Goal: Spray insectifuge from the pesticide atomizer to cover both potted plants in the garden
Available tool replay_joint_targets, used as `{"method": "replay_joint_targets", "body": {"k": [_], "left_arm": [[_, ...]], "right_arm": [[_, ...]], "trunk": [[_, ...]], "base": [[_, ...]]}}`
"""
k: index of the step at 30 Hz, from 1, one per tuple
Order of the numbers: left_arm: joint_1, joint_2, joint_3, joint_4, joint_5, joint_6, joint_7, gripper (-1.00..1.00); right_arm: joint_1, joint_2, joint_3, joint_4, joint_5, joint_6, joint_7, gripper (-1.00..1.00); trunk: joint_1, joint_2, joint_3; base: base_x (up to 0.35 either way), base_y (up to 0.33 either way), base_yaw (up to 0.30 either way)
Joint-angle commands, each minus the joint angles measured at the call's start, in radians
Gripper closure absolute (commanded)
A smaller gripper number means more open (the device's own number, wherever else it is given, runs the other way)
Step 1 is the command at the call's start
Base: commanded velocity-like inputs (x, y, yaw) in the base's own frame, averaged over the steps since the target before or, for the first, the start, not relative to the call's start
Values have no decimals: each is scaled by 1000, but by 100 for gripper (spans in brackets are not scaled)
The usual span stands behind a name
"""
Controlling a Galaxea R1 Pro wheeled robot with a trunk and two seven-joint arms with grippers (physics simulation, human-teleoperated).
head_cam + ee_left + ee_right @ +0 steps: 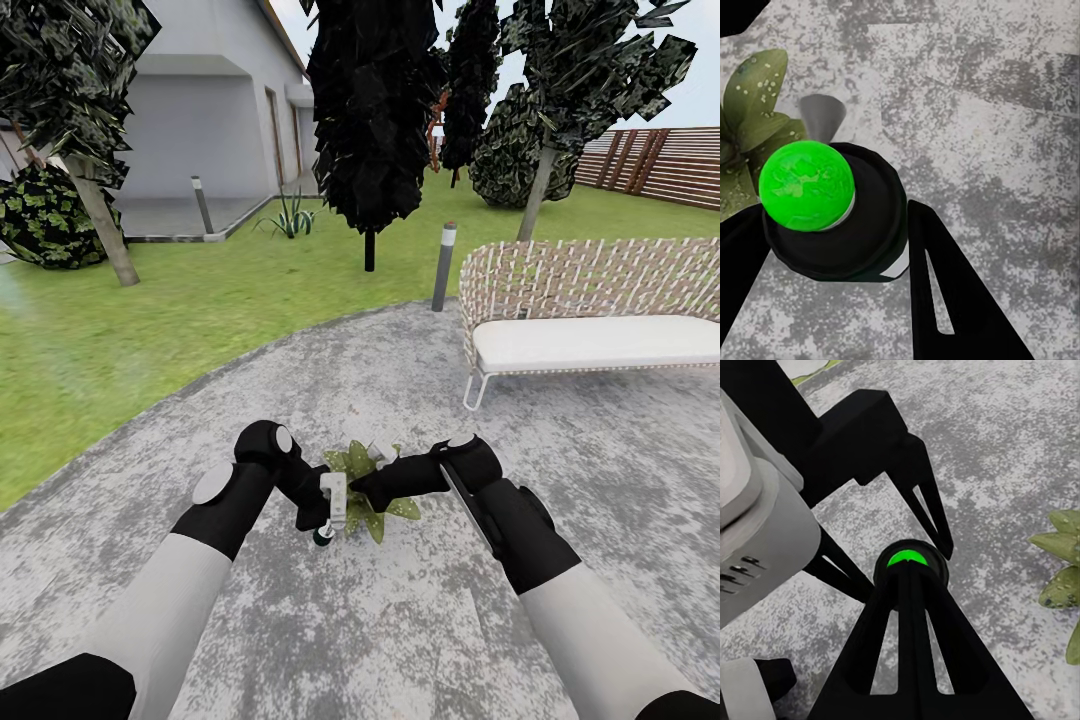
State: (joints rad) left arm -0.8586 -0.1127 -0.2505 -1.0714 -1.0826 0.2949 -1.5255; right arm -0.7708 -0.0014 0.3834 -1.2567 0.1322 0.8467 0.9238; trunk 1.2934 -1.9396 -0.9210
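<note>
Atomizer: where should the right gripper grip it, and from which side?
Atomizer stands upright in the left gripper, beside the plant. Probably grip its round body from the robot's right, the free side; the right gripper is close there.

Grey paved patio (pixel 600 480), lawn (pixel 200 310), wicker bench (pixel 590 320), house (pixel 210 110).

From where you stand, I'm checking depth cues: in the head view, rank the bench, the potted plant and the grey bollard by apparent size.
1. The bench, clearly largest.
2. The potted plant, though the grippers hide part of it.
3. The bollard beside the bench.
</note>
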Motion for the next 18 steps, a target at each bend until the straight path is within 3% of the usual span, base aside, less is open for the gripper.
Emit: {"method": "replay_joint_targets", "body": {"k": [1,18], "left_arm": [[-1,0,0,-1,-5,10,-5,100],[-7,1,0,-31,-5,10,-39,100]], "right_arm": [[-1,0,0,-1,10,2,9,100],[-1,-1,0,-1,12,2,9,100]], "trunk": [[0,0,-1],[0,0,-1]], "base": [[0,0,0],[0,0,0]]}}
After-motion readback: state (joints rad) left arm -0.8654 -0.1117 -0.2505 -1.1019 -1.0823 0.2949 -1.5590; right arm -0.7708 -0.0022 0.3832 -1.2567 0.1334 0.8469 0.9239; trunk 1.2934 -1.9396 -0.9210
